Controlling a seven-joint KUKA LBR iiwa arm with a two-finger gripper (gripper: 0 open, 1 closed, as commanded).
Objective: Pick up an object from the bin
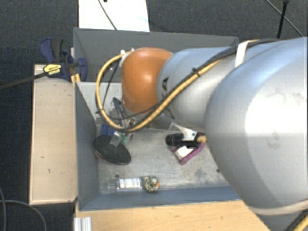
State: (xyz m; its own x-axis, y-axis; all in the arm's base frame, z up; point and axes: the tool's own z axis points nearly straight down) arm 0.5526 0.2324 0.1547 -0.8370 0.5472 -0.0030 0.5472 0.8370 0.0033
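My gripper (113, 113) is low at the bin's left side, under the arm's wrist, and mostly hidden by it. Just below it lies a flat black disc (111, 151) on the floor. A small blue piece (106, 130) sits at the disc's upper edge, directly beneath the gripper. A small green piece (126, 138) lies right of that. Whether the gripper touches any of them cannot be told.
A black cylinder with a yellowish end (181, 139) lies mid-bin beside a purple strip (191, 154) and a white piece (182, 151). A clear tube with a brownish round cap (136, 183) rests along the front wall. The arm covers the bin's right and back.
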